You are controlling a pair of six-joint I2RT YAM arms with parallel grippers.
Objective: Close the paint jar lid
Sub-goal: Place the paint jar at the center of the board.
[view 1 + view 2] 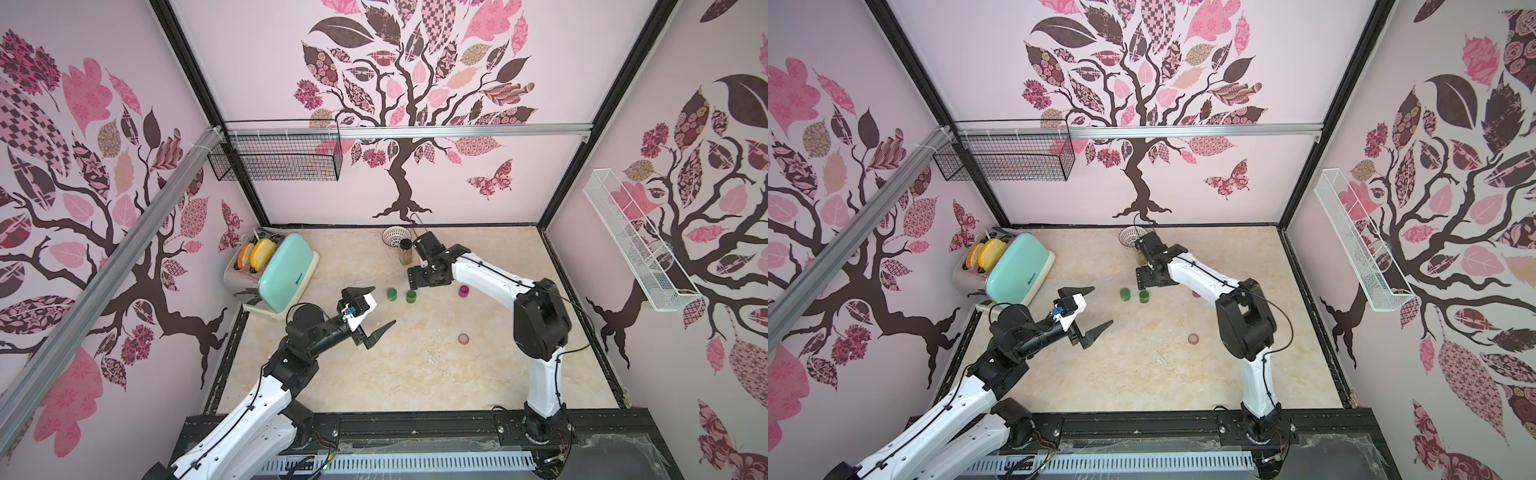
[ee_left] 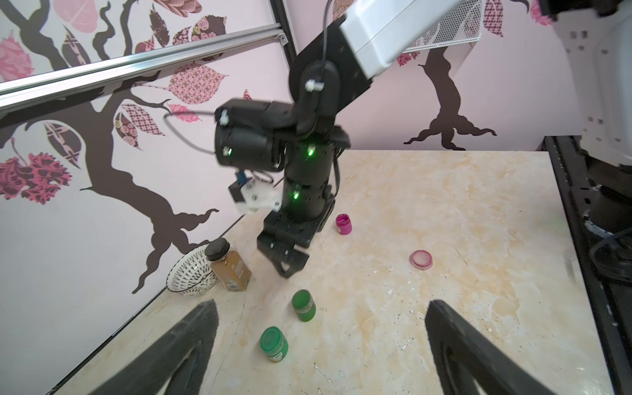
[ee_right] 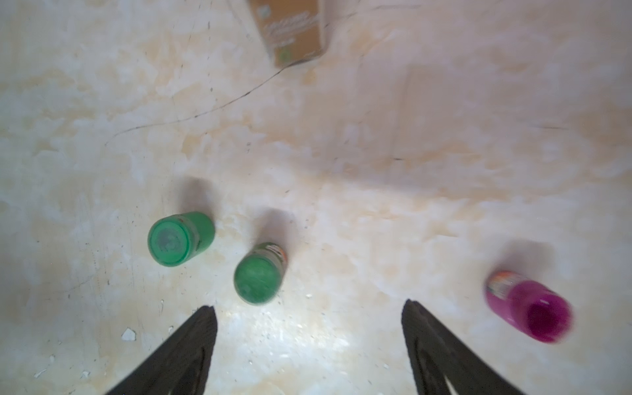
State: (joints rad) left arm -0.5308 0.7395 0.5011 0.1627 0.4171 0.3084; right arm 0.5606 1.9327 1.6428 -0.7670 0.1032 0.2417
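Note:
A magenta paint jar (image 3: 530,307) stands on the table with its mouth open; it also shows in a top view (image 1: 464,291) and in the left wrist view (image 2: 343,224). Its pink lid (image 1: 464,338) (image 2: 421,260) lies apart, nearer the front. Two green jars (image 1: 391,294) (image 1: 411,296) stand capped at mid-table. My right gripper (image 3: 308,306) hangs open and empty over the table, between the nearer green jar (image 3: 258,273) and the magenta jar. My left gripper (image 2: 323,304) (image 1: 384,305) is wide open, empty, left of the green jars.
A brown spice bottle (image 1: 405,251) and a white bowl (image 1: 395,236) stand at the back. A mint toaster (image 1: 286,272) holding bread sits at the left. A black wire basket (image 1: 276,156) and a white one (image 1: 631,241) hang on the walls.

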